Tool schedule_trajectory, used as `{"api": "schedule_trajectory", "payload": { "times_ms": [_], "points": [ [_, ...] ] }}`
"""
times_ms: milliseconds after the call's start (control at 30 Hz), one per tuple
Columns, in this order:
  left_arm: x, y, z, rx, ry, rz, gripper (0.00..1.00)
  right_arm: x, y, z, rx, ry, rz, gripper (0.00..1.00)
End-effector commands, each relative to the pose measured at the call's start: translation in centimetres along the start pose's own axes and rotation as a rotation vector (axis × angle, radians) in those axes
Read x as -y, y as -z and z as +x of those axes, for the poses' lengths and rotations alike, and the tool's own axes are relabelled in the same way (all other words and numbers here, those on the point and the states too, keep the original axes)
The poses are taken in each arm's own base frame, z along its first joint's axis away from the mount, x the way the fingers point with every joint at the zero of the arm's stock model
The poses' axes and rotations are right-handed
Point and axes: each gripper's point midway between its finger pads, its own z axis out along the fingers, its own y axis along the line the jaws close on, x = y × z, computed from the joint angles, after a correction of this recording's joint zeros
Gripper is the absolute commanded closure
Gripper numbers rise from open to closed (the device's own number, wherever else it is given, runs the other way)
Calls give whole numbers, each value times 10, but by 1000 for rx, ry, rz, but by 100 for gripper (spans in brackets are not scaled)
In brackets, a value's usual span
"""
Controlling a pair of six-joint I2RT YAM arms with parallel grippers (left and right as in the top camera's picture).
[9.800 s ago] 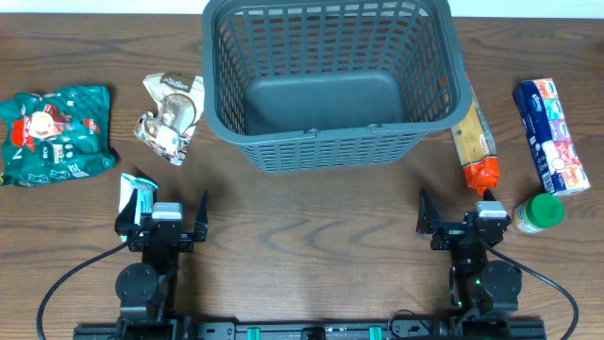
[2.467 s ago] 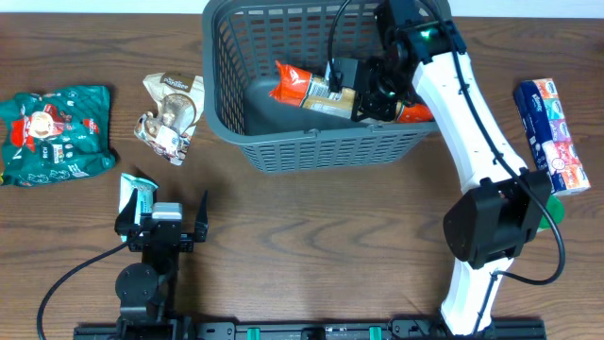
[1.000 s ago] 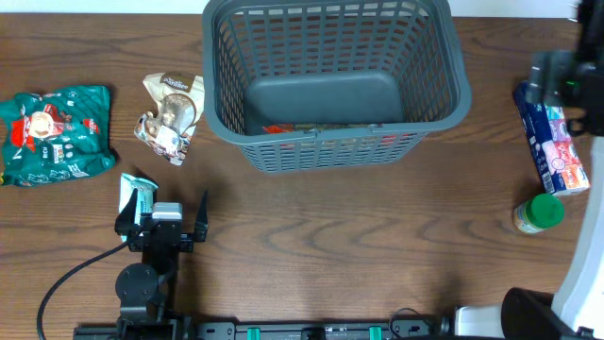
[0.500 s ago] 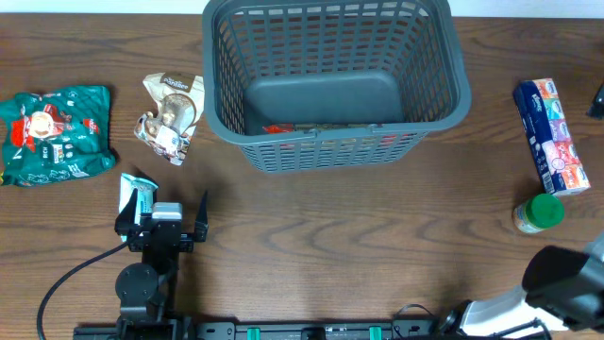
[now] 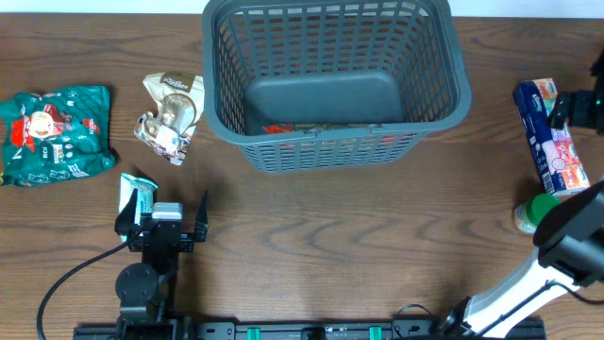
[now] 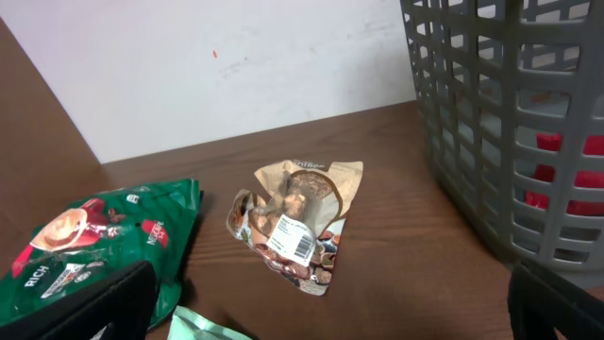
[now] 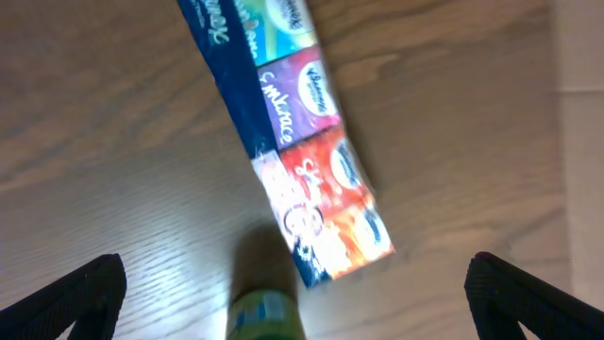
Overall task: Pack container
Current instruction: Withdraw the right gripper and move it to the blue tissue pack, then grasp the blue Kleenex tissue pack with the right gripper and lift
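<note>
The dark grey slotted basket point(image 5: 460, 87) stands at the back middle of the table; its side fills the right of the left wrist view point(image 6: 491, 123). An orange and red pasta packet point(image 5: 311, 127) lies inside against the near wall, seen through the slots. My right gripper point(image 5: 578, 104) is open and empty above a long blue tissue pack point(image 5: 552, 137), which also shows in the right wrist view point(image 7: 293, 142) between the spread fingers point(image 7: 297, 302). My left gripper point(image 5: 160, 222) is open and empty at the near left, and shows in its own view point(image 6: 316, 312).
A green-lidded jar point(image 5: 538, 212) stands near the tissue pack point(image 7: 264, 316). A green coffee bag point(image 5: 52, 132), a brown snack bag point(image 5: 170, 115) and a small mint packet point(image 5: 135, 194) lie left of the basket. The right arm's links cross the near right corner.
The right gripper let go of the pasta packet in the basket, swung out to the right edge, and now hangs over the tissue pack. The left arm has not moved.
</note>
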Motion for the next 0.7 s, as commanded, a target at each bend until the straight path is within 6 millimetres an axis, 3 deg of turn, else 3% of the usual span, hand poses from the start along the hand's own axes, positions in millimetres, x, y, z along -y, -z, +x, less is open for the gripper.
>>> {"api": "schedule_trajectory", "payload": {
  "times_ms": [0, 200, 667],
  "points": [
    [2, -2, 18, -45, -14, 3, 1, -10, -31, 1, -47, 103, -28, 1],
    [2, -2, 18, -45, -14, 3, 1, -14, -75, 4, -102, 150, -50, 1],
    [2, -2, 18, -45, -14, 3, 1, 4, -124, 13, -141, 92, -53, 1]
  ]
}}
